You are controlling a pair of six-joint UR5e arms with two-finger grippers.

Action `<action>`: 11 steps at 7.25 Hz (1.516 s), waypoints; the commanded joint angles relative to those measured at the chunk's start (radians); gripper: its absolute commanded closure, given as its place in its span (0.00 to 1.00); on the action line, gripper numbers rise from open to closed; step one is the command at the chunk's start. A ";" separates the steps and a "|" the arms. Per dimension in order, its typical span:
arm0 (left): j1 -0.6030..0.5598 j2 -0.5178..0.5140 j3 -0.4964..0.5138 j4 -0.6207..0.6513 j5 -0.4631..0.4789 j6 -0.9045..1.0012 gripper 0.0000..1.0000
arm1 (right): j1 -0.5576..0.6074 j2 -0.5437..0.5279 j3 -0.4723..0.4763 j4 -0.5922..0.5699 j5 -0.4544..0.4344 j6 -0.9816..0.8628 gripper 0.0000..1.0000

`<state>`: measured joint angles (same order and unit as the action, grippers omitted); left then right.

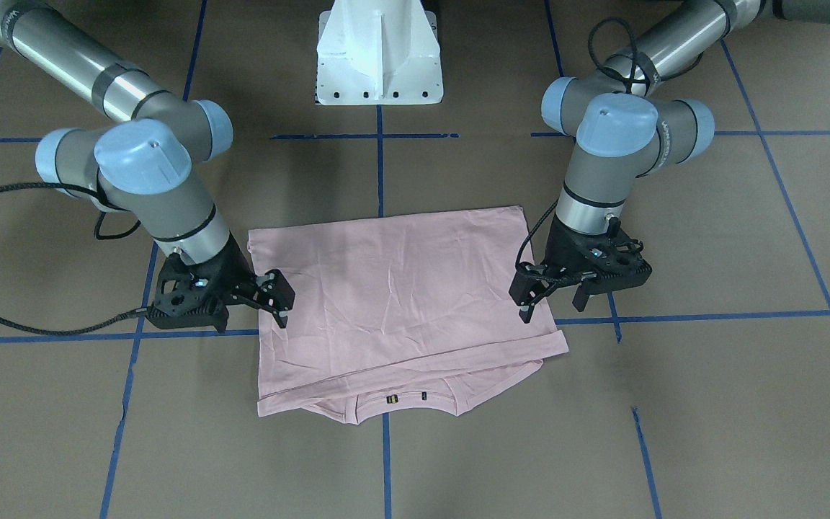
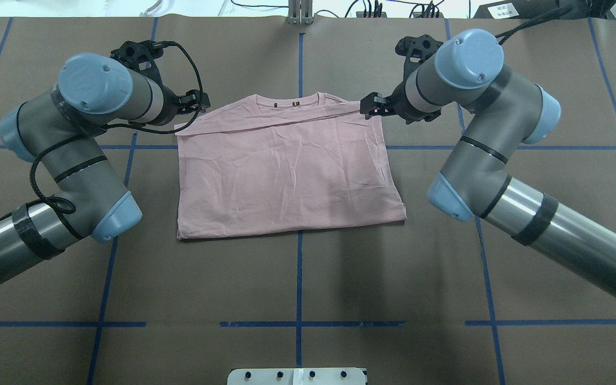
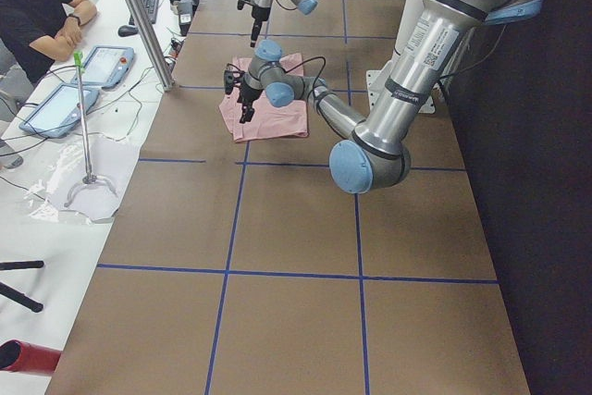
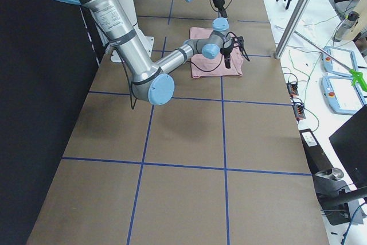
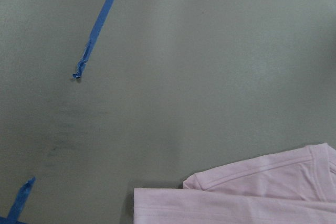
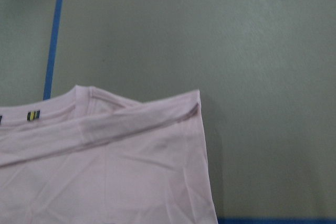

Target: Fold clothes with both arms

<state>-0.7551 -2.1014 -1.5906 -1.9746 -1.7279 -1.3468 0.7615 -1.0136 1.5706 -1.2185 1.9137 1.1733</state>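
Observation:
The pale pink T-shirt (image 1: pixel 400 288) lies folded flat on the brown table, plain back up, with its collar and small tags toward the operators' side (image 2: pixel 286 101). My left gripper (image 1: pixel 553 306) hovers just over the shirt's collar-side corner, open and empty. It also shows in the overhead view (image 2: pixel 193 104). My right gripper (image 1: pixel 253 317) hovers over the opposite collar-side corner, open and empty (image 2: pixel 380 107). The left wrist view shows a folded sleeve corner of the shirt (image 5: pixel 252 192). The right wrist view shows its collar corner (image 6: pixel 105 171). No fingers show in either wrist view.
The white pedestal base (image 1: pixel 379 65) stands at the robot's side of the table. Blue tape lines (image 1: pixel 386 461) grid the brown surface. A seated operator (image 3: pixel 37 6), tablets and a metal pole (image 3: pixel 139 16) are beyond the table's far side.

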 commanded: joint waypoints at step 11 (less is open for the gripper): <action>0.085 0.014 -0.068 0.025 0.042 -0.110 0.00 | -0.215 -0.139 0.131 -0.185 -0.062 0.114 0.27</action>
<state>-0.6713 -2.0886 -1.6590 -1.9497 -1.6893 -1.4585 0.5459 -1.1642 1.7023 -1.4038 1.8503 1.2868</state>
